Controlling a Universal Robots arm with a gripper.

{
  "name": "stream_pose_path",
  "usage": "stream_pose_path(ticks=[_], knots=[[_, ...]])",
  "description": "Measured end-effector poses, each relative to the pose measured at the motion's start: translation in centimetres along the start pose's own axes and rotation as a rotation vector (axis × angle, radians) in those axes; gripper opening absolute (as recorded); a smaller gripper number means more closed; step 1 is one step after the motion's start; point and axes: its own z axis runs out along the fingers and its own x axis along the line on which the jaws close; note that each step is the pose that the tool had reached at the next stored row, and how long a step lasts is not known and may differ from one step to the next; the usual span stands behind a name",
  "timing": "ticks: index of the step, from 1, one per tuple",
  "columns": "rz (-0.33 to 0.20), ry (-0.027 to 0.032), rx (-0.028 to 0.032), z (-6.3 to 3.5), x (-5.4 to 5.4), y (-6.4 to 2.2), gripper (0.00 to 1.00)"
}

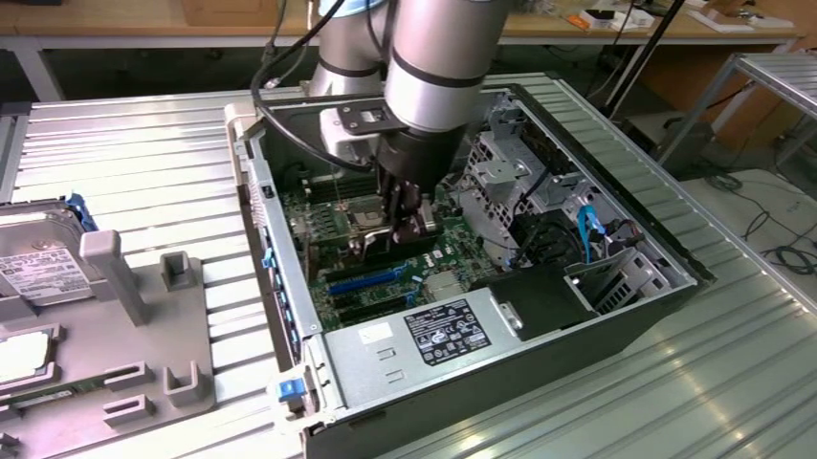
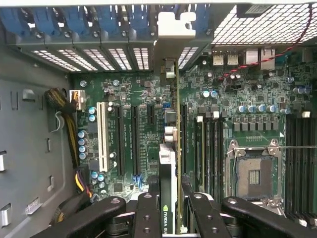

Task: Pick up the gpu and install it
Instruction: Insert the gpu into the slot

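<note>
Exterior view: the hand reaches down inside the open case, close over the motherboard.

Wrist view: the fingers are clamped on the gpu, held edge-on. Its long axis runs straight out from the hand toward the rear openings, parallel with the slots. I cannot tell whether it is seated.

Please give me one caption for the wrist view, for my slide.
Gripper holds the gpu edge-on over the motherboard and its expansion slots, inside the open computer case.
</note>
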Motion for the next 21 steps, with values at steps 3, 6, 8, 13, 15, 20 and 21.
stream_pose_path(ticks=[3,6,8,13,15,20,21], knots=[[0.000,-0.0002,0.0012,0.09,0.0,0.18,0.27],[0.000,-0.0003,0.0046,0.25,0.0,1.01,0.27],[0.000,-0.0002,0.0050,0.32,0.0,1.07,0.27],[0.000,-0.0003,0.0051,0.35,0.0,1.08,0.27],[0.000,-0.0003,0.0051,0.35,0.0,1.08,0.27],[0.000,-0.0002,0.0036,0.35,0.0,1.09,0.27],[0.000,0.0009,0.0020,0.37,0.0,1.08,0.27]])
